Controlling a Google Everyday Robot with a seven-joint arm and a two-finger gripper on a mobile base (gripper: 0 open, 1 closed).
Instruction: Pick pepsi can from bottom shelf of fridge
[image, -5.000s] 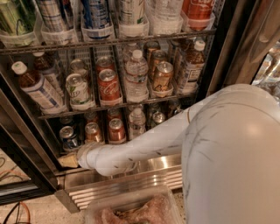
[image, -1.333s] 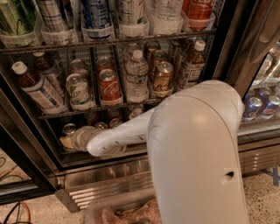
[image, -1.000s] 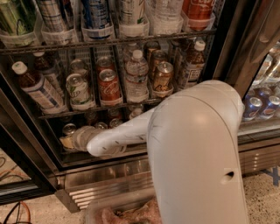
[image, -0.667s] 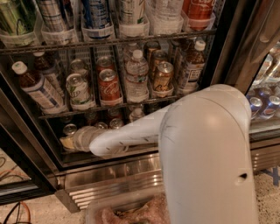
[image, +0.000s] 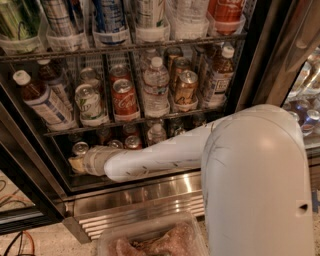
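Note:
The fridge (image: 260, 55) stands open in front of me, with wire racks full of drinks. On the bottom shelf (image: 75, 181), in the leftmost lane, the silver top of the pepsi can (image: 80, 148) shows. Its dark body is mostly hidden behind my wrist. My white arm reaches in from the right across the bottom shelf. The gripper (image: 76, 164) sits at the far left, right at the pepsi can and just below its top. I cannot tell whether it touches the can.
Other cans (image: 132, 142) and a water bottle (image: 156, 134) stand behind my arm on the bottom shelf. Above are a red cola can (image: 124, 97), a gold-brown can (image: 186, 86) and bottles. The steel grille (image: 145, 200) and a plastic tub (image: 150, 240) lie below.
Five seconds ago the gripper was lower, at the shelf's front edge; it has since risen into the left lane by the can. Over the last second the elbow swung right while the gripper stayed put.

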